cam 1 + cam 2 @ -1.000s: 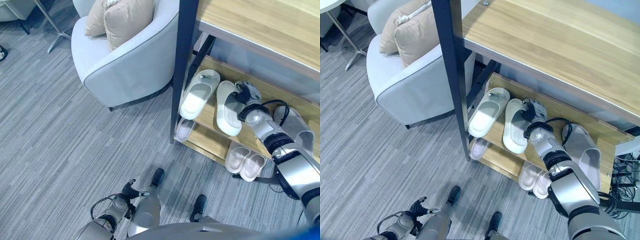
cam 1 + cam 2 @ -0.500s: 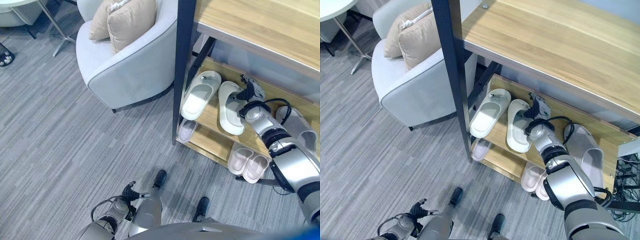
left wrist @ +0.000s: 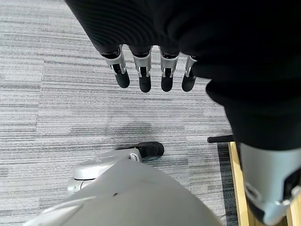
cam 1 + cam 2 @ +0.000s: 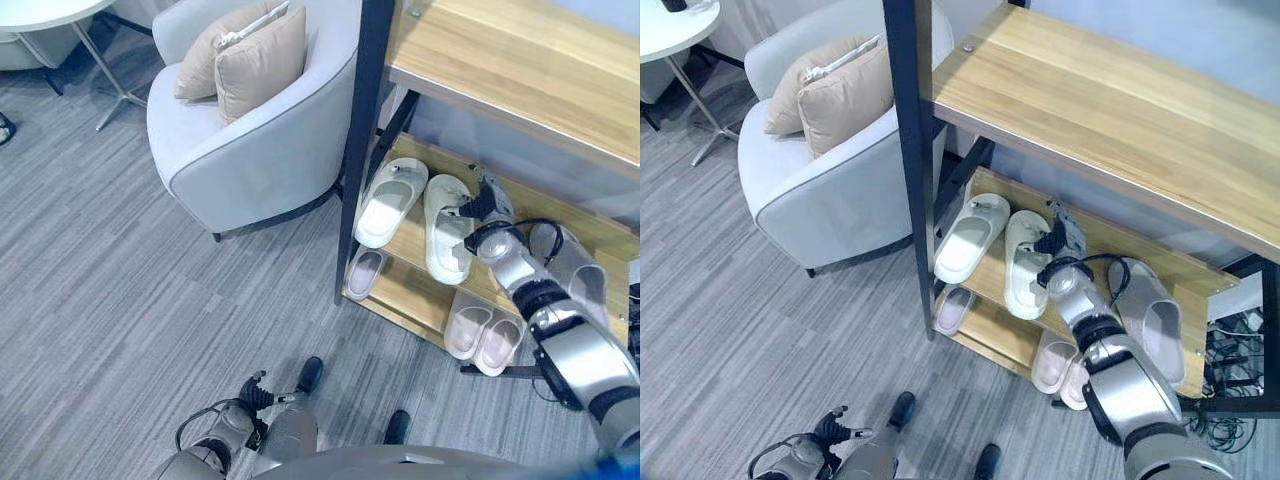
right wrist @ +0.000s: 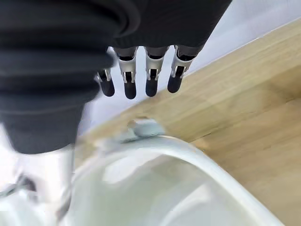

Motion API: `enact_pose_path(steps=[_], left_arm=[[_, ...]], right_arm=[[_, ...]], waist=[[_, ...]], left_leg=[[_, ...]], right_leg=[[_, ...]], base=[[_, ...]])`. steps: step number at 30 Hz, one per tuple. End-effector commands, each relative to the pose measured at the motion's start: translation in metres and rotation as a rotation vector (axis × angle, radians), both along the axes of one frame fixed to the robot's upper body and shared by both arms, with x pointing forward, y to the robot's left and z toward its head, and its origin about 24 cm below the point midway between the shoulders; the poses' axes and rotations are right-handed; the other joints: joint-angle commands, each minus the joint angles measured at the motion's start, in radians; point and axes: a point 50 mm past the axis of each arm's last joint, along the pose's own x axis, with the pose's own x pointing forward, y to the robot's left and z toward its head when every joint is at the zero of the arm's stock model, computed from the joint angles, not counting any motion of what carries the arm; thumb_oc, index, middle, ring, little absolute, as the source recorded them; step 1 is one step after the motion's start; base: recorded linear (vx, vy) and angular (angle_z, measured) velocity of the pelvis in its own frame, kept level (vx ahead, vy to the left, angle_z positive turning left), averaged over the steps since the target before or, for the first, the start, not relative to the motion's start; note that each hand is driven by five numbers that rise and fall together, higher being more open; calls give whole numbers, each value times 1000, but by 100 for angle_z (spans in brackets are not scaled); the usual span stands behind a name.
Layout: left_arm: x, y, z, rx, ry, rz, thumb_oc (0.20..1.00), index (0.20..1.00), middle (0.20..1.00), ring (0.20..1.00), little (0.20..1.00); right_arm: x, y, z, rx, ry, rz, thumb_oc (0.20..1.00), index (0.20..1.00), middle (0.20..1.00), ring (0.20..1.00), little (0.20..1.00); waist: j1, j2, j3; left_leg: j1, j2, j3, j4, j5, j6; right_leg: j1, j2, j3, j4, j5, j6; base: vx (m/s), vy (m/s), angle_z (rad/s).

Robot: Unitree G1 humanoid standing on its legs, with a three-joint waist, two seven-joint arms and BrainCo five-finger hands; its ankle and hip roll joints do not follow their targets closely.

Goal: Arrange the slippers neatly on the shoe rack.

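Note:
Two white slippers lie side by side on the shoe rack's middle shelf [image 4: 410, 235], toes pointing to the back: the left white slipper [image 4: 390, 198] and the right white slipper [image 4: 446, 230]. My right hand [image 4: 487, 206] moves over the right one's right side with its fingers [image 5: 150, 77] relaxed and open above the slipper's toe rim [image 5: 164, 155]. A larger grey pair [image 4: 577, 268] sits further right on the same shelf. My left hand [image 4: 254, 391] hangs open low over the carpet, its fingers [image 3: 142, 75] holding nothing.
The lower shelf holds a small pale slipper [image 4: 365, 272] and a pale pink pair [image 4: 478, 330]. The rack's dark post [image 4: 360, 130] stands just left of the slippers, under a wide wooden top shelf [image 4: 520, 60]. A grey armchair [image 4: 250, 140] with cushions stands at the left.
The whole view has shifted as the camera moved. My right hand stays at the right white slipper's right side; it has risen a little and its fingers have opened.

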Motion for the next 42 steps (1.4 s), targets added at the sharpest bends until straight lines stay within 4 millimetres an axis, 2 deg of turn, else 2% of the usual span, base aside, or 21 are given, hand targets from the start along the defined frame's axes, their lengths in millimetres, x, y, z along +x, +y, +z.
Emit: enact_pose_path(steps=[1,2,5,9,13,16,18,22,25,26,30,34,39,42], left_arm=[[-6,-13,-6,-13,42,20,1000,1000,1000,1000,1000],[-8,-13,-7,-12,46,21,1000,1000,1000,1000,1000],[-24,-7,-11,-3,90,53,1000,1000,1000,1000,1000],[-41,-5,-15,6,135,64,1000,1000,1000,1000,1000],[-49,-2,-16,10,150,76,1000,1000,1000,1000,1000],[-53,1,-16,16,161,65,1000,1000,1000,1000,1000],[-53,2,-16,15,164,63,1000,1000,1000,1000,1000],[-55,4,-16,12,180,65,1000,1000,1000,1000,1000],[-54,3,-16,6,174,71,1000,1000,1000,1000,1000],[-54,3,-16,6,174,71,1000,1000,1000,1000,1000],[-48,1,-15,1,149,77,1000,1000,1000,1000,1000],[-53,4,-16,10,165,87,1000,1000,1000,1000,1000],[-62,5,-17,15,192,103,1000,1000,1000,1000,1000],[-61,5,-17,21,187,111,1000,1000,1000,1000,1000]], right_arm=[[-4,-15,14,0,-116,-57,1000,1000,1000,1000,1000],[-7,-15,10,11,-115,-58,1000,1000,1000,1000,1000],[-32,-14,-19,104,-88,-77,1000,1000,1000,1000,1000],[-47,-16,-35,241,-84,-118,1000,1000,1000,1000,1000],[-53,-26,-28,185,-123,-111,1000,1000,1000,1000,1000],[-54,-42,-13,88,-158,-99,1000,1000,1000,1000,1000],[-52,-44,-6,70,-172,-81,1000,1000,1000,1000,1000],[-53,-35,-7,104,-135,16,1000,1000,1000,1000,1000],[-55,-18,-22,177,-71,88,1000,1000,1000,1000,1000],[-55,-18,-22,177,-71,88,1000,1000,1000,1000,1000],[-57,3,-41,131,15,158,1000,1000,1000,1000,1000],[-60,8,-50,147,54,164,1000,1000,1000,1000,1000],[-63,17,-53,249,51,170,1000,1000,1000,1000,1000],[-68,32,-62,445,66,167,1000,1000,1000,1000,1000]], waist=[[7,5,27],[7,5,25],[-8,15,6],[-17,27,-8],[-25,32,-13],[-31,34,-16],[-34,34,-14],[-45,35,-12],[-52,40,-12],[-52,40,-12],[-53,45,-9],[-51,43,-6],[-51,42,-4],[-56,42,-5]], left_leg=[[31,8,44,-1,-121,-15],[35,9,47,-1,-122,-14],[63,9,62,-1,-135,-8],[86,11,82,-1,-141,-5],[99,11,92,-1,-144,-5],[108,14,101,-1,-144,-7],[109,16,106,-1,-143,-8],[116,23,121,-1,-143,-11],[124,26,129,-1,-143,-12],[124,26,129,-1,-143,-12],[128,29,134,-1,-145,-13],[125,29,135,-1,-146,-12],[127,27,139,-1,-148,-9],[135,27,147,-1,-150,-8]], right_leg=[[80,-89,57,6,-11,71],[81,-90,58,6,-11,71],[99,-96,68,6,-16,73],[109,-101,75,6,-20,74],[115,-102,81,6,-20,74],[117,-100,86,6,-18,72],[115,-99,93,6,-17,71],[113,-96,105,6,-14,69],[114,-93,113,6,-16,67],[114,-93,113,6,-16,67],[114,-91,116,6,-17,64],[113,-93,113,6,-15,65],[113,-94,116,6,-14,65],[116,-96,119,6,-13,65]], base=[[0,0,0],[14,15,-3],[33,22,-12],[20,6,-18],[11,-4,-3],[8,-22,0],[-6,-33,-2],[-4,-46,-10],[12,-32,-11],[13,-26,-7],[4,-4,-1],[0,0,0],[0,0,0],[18,22,0]])
